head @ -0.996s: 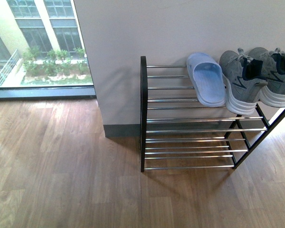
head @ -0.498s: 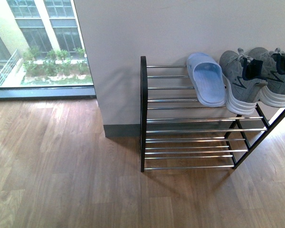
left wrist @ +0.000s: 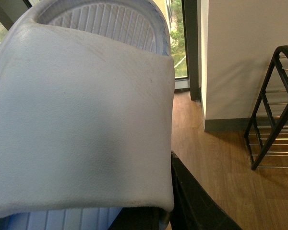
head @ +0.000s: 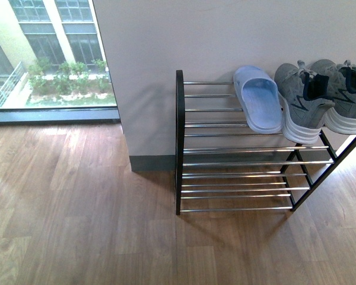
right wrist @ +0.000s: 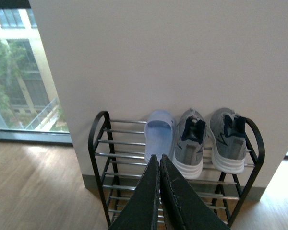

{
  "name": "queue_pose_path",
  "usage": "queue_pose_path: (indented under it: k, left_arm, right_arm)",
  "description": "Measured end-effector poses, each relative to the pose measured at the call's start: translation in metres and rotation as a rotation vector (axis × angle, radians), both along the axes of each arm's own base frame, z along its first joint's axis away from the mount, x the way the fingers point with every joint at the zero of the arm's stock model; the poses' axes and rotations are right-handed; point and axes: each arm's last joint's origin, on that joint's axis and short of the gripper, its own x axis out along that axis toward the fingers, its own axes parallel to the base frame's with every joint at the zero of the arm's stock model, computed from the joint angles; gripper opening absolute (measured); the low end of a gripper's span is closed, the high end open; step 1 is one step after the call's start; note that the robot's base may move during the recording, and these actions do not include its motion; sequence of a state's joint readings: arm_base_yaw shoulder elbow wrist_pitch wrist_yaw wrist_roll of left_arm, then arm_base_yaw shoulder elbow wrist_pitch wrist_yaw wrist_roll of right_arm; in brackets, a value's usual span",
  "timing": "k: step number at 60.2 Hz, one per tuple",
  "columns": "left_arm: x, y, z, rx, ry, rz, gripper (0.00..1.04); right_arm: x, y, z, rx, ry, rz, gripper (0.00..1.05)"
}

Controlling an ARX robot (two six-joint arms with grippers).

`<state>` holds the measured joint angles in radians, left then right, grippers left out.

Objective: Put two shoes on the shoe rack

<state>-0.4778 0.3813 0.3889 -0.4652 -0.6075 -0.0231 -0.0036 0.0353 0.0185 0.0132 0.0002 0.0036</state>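
The shoe rack (head: 179,142) stands against the white wall, right of centre in the front view. On its top tier a pale blue slide (head: 258,107) lies beside two grey sneakers (head: 302,101). Neither arm shows in the front view. In the left wrist view a second pale blue slide (left wrist: 81,115) fills most of the picture, with my left gripper (left wrist: 156,218) shut on it; the rack's black side frame (left wrist: 273,110) is off to one side. My right gripper (right wrist: 159,158) is shut and empty, held in front of the rack (right wrist: 98,139), with the slide (right wrist: 158,136) and sneakers (right wrist: 192,141) beyond its tips.
Wooden floor (head: 77,208) spreads in front of and left of the rack. A floor-level window (head: 47,59) sits left of the wall's corner. The rack's top tier has bare rods (head: 207,110) left of the slide, and the lower tiers hold nothing.
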Motion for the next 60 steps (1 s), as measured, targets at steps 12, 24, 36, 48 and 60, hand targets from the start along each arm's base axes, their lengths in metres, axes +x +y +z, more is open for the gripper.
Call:
queue_pose_path:
  k: [12,24,36,48,60]
  left_arm:
    - [0.0,0.0,0.0,0.0,0.0,0.0,0.02]
    - [0.0,0.0,0.0,0.0,0.0,0.0,0.02]
    - [0.0,0.0,0.0,0.0,0.0,-0.001,0.02]
    - [-0.0001,0.0003,0.0001,0.003,-0.003,0.009,0.02]
    - [-0.0001,0.0001,0.0001,0.001,-0.001,0.002,0.02]
  right_arm:
    - [-0.0018,0.0,0.0012,0.0,-0.018,0.0,0.02]
    - [-0.0019,0.0,0.0013,-0.001,-0.019,0.0,0.19]
    - [-0.0019,0.0,0.0013,-0.001,-0.019,0.0,0.49]
    - [-0.0019,0.0001,0.0014,-0.001,-0.02,0.003,0.8]
    - [-0.0019,0.0001,0.0014,0.0,-0.02,0.003,0.95]
